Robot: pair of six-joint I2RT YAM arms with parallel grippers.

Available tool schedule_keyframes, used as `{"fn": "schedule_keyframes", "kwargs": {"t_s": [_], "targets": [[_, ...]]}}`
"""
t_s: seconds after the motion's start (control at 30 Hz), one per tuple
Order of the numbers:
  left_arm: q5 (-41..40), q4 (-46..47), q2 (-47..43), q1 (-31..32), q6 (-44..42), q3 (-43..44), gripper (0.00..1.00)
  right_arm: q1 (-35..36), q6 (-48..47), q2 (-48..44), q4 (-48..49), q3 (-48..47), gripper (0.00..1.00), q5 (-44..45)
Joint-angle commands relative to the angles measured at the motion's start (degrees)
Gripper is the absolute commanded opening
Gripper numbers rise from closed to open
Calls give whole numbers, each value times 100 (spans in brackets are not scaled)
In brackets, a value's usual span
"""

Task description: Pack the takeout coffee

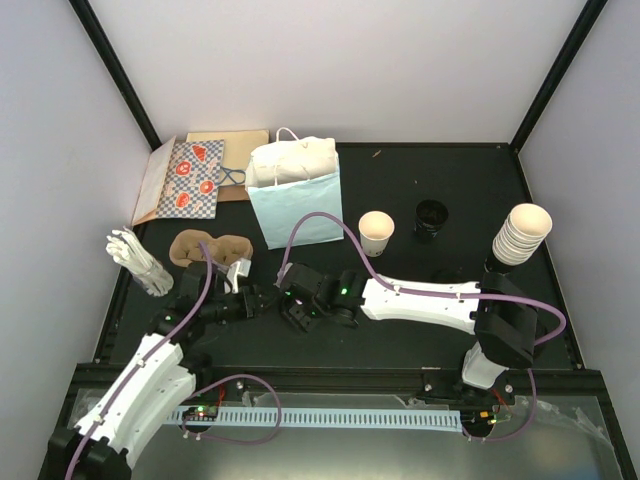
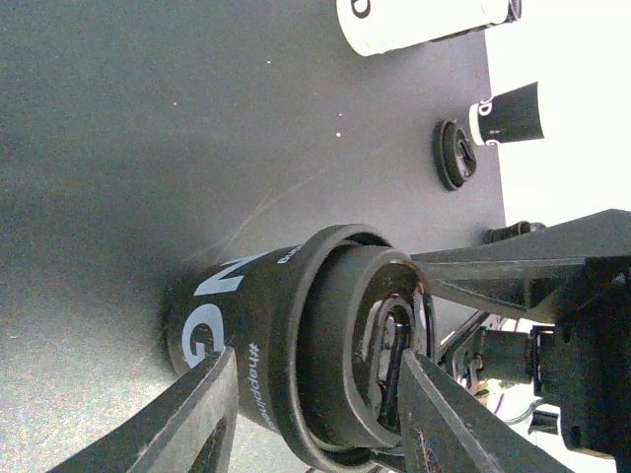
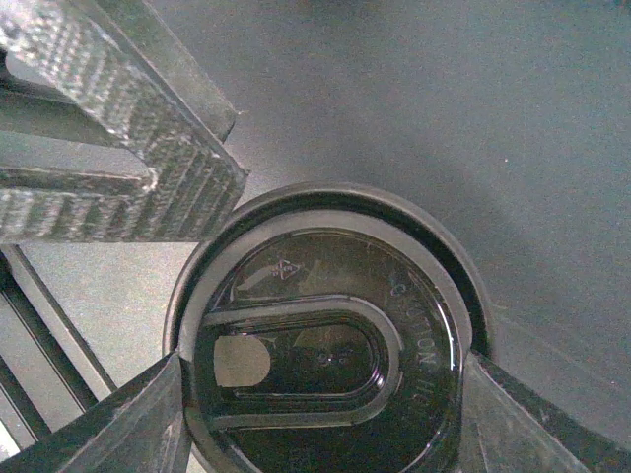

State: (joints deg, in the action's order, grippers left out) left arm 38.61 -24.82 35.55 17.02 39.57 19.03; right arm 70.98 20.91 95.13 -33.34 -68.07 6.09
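Black worktop (image 1: pixel 470 180). Light blue paper bag (image 1: pixel 295 205), upright, 12 o'clock of centre. Right gripper (image 3: pixel 320 394), clamped on lidded coffee cup (image 2: pixel 246 345) standing on worktop, 6 o'clock of bag. Left gripper (image 2: pixel 315 374), jaws parted, close to same cup.

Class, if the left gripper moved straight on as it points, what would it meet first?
Probably the dark paper cup with round black plastic lid, standing between the jaws of the right gripper.
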Motion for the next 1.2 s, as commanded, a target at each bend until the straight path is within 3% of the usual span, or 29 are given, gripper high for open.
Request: {"fn": "schedule_keyframes", "kwargs": {"t_s": [0.0,0.1,0.33,0.47,0.83,1.17], "targets": [[81,-123,-140,38,-27,172,48,51,151,500,-1238,383,66,-551],[146,-26,-104,39,39,128,48,56,146,490,-1223,337,66,-556],[366,368,-29,93,121,74,70,56,107,498,-1224,311,67,-552],[334,486,418,255,60,83,76,52,75,494,-1218,286,68,-564],[-182,200,1139,469,-336,185,72,51,71,453,-1247,251,69,-531],[-275,305,1343,480,-362,158,67,50,113,35,-1243,85,96,-481]]}}
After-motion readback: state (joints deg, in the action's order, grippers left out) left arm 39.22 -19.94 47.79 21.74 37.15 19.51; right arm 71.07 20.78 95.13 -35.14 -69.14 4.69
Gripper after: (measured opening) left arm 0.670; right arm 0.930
